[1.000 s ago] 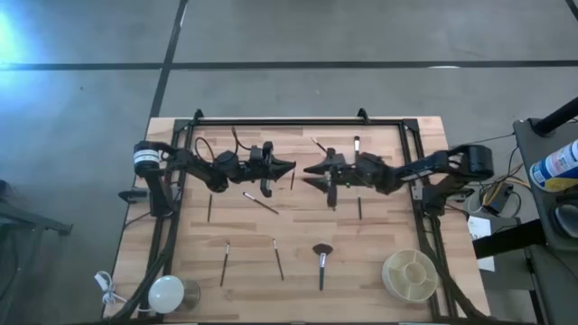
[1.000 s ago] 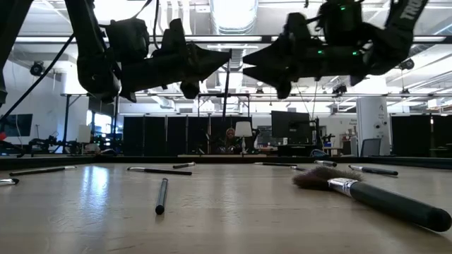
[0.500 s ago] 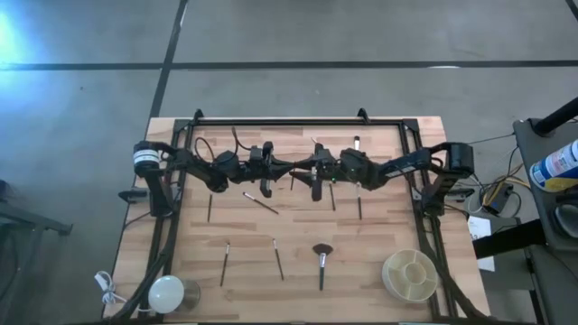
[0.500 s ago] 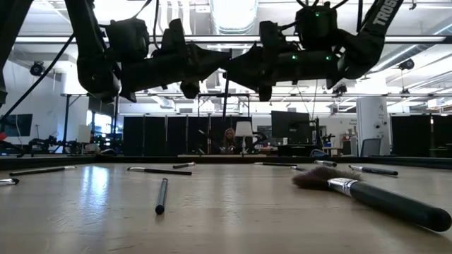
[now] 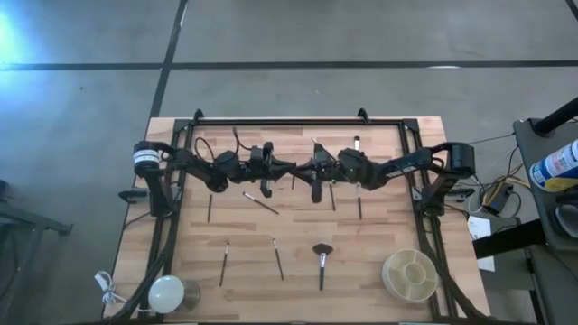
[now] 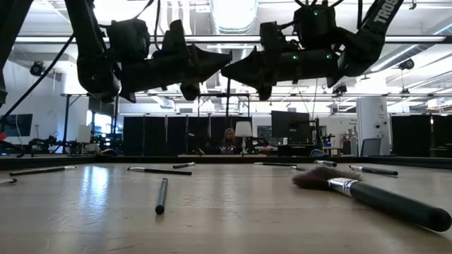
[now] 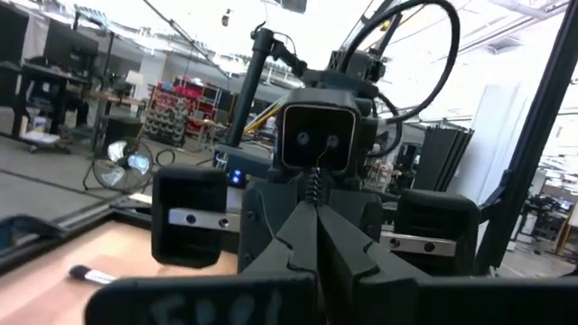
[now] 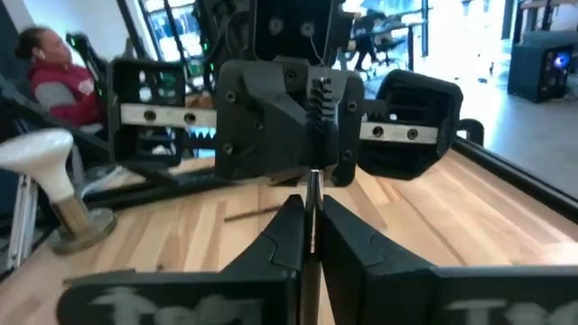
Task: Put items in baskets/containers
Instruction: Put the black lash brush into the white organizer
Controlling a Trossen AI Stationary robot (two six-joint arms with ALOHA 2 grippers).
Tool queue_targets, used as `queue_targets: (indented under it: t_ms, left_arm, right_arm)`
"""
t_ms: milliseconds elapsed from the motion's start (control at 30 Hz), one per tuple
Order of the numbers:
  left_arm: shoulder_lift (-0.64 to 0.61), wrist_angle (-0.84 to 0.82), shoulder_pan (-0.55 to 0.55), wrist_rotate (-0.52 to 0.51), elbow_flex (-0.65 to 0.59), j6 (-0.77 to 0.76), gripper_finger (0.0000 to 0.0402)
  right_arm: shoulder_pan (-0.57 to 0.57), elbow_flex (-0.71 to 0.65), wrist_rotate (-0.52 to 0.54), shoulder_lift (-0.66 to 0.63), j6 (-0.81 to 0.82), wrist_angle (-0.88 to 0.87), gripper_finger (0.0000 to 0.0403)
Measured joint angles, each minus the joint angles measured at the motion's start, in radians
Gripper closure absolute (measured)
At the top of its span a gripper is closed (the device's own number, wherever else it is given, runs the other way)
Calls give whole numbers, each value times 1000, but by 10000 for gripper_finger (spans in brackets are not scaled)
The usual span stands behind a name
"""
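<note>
Across the middle of your desk (image 5: 379,226), a pale butcher-block top of narrow wooden strips, both dark arms reach in from the sides and meet above the boards. A black tubular frame (image 5: 289,121) runs round the desk's edges.

Your left hand (image 5: 287,168) and right hand (image 5: 304,169) hang tip to tip, well clear of the wood; from the low view their tapered fingers make two wedges pointing at each other. The left hand's fingers are pressed fully together, and you cannot tell whether they pinch anything. The right hand's fingers (image 8: 280,239) are drawn in almost to touching, with a slim brush stem (image 8: 312,194), pale and straight, caught between them.

At the near right corner sits the round cream tub (image 5: 386,275), smooth plastic, split into compartments around a central cup. At the near left corner is a glossy white dome (image 5: 166,292) with a cord.

Near the tub, towards the desk's middle, lies the big brush (image 5: 321,259), its fluffy black head fanned out above a metal ferrule and dark handle. Thin brushes lie scattered flat, well apart: one (image 5: 209,208) by the left arm, a slanted one (image 5: 260,203) beside it, two (image 5: 224,262) (image 5: 278,258) nearer you, one (image 5: 359,208) under the right arm, one (image 5: 357,142) at the far rail.
</note>
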Motion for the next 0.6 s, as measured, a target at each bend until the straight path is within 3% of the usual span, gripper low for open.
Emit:
queue_targets:
  t_ms: [233,433,600]
  left_arm:
    - [-32,-53,1,6,-5,7,377]
    - [-55,-57,4,14,-27,14,336]
    - [-57,-68,9,14,-38,38,328]
  right_arm:
    - [22,-2,11,-150,-79,-316,388]
    - [116,-2,173,-331,-127,-617,389]
    - [233,-27,274,-503,-70,-783,389]
